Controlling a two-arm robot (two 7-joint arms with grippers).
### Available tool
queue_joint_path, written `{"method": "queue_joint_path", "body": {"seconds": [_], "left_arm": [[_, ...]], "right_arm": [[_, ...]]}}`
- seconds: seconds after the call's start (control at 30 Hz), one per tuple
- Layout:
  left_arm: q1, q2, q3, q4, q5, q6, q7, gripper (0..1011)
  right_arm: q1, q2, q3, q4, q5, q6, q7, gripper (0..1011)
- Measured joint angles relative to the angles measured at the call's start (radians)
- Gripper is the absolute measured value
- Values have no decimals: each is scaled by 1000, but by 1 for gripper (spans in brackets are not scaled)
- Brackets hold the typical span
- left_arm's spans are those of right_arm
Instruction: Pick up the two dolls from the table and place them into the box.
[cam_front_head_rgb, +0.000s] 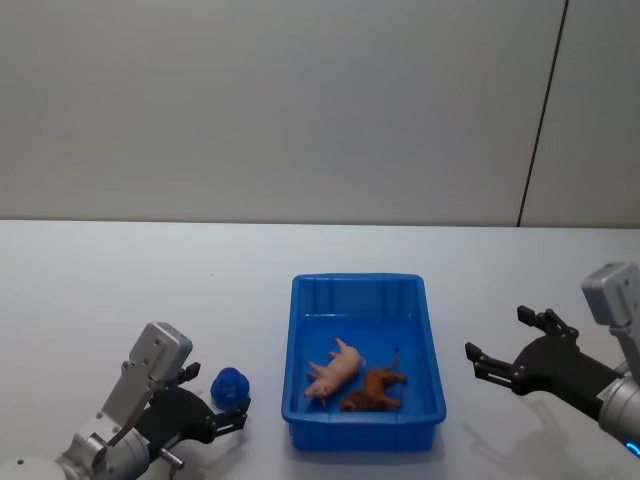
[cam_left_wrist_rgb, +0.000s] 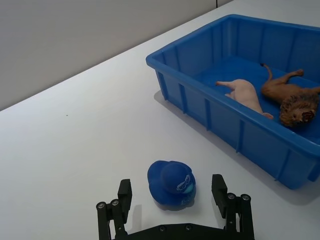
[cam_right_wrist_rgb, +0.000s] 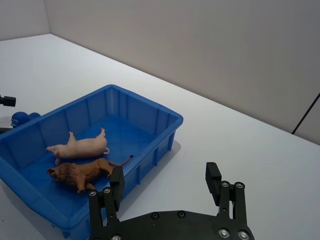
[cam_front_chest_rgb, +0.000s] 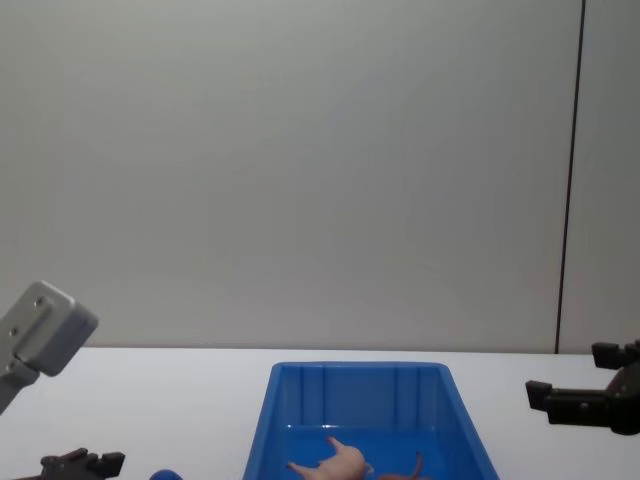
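Nearest the robot, on its left, the left gripper (cam_front_head_rgb: 216, 398) is held low over the white table (cam_front_head_rgb: 120, 300) with its black fingers (cam_left_wrist_rgb: 124, 196) spread on either side of the rounded dark-blue plastic duck-like doll (cam_left_wrist_rgb: 171, 183), which stands on the tabletop between them without visible contact. Just beside the doll, toward the robot's right, the bright blue open-topped rectangular plastic box (cam_front_head_rgb: 432, 352) is seen. Inside it, near its front end, a flesh-pink bare animal figure (cam_front_head_rgb: 334, 372) and a brown lion figure with a shaggy mane (cam_front_head_rgb: 374, 391) are laid on their sides, close together. To the right of the box, the right gripper (cam_front_head_rgb: 506, 350) is held apart from it, its fingers spread and empty. A plain grey wall (cam_front_head_rgb: 300, 100) is seen behind the table.
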Motion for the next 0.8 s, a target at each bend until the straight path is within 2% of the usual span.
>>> {"method": "queue_joint_path", "body": {"seconds": [0.63, 0.8], "left_arm": [[-65, -29, -3, 98, 42, -7, -54, 1003], [-73, -35, 0, 115, 45, -6, -67, 907]], "right_arm": [[0, 0, 0, 0, 0, 0, 0, 1001], [0, 0, 0, 0, 0, 0, 0, 1001]]}}
